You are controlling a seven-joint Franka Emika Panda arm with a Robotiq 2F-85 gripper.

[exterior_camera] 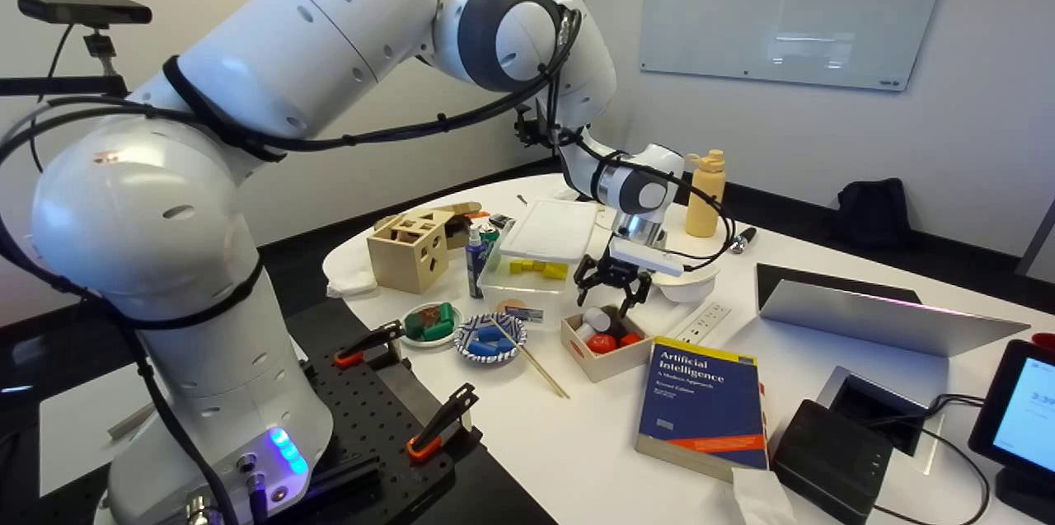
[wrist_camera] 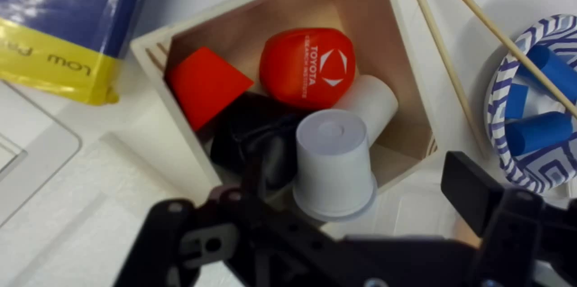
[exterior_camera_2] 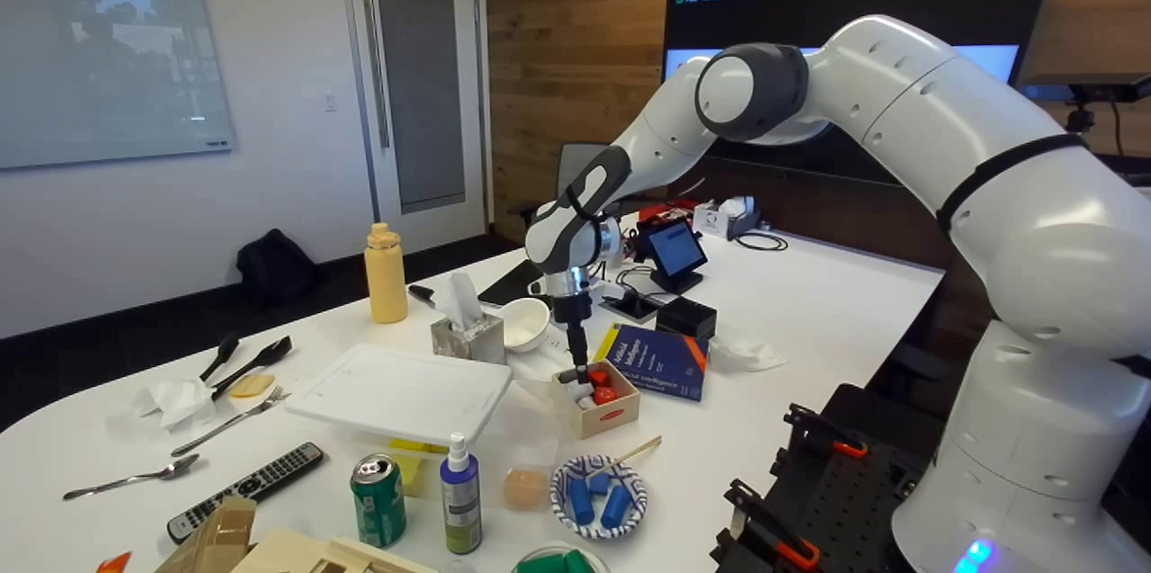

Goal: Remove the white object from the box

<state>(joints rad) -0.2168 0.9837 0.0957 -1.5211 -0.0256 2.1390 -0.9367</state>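
Wrist view: end effector (wrist_camera: pixel 360 183) spread wide, holding nothing; white tapered plastic-looking cup (wrist_camera: pixel 333 165), probable target, sits inside open pale wooden box (wrist_camera: pixel 173 116) beside white cylinder (wrist_camera: pixel 374 102); off-centre closing may topple cup or pinch box wall.

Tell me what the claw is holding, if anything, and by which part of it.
Nothing is held: the claw is open, and the white cup-shaped piece in the open wooden box is not gripped.
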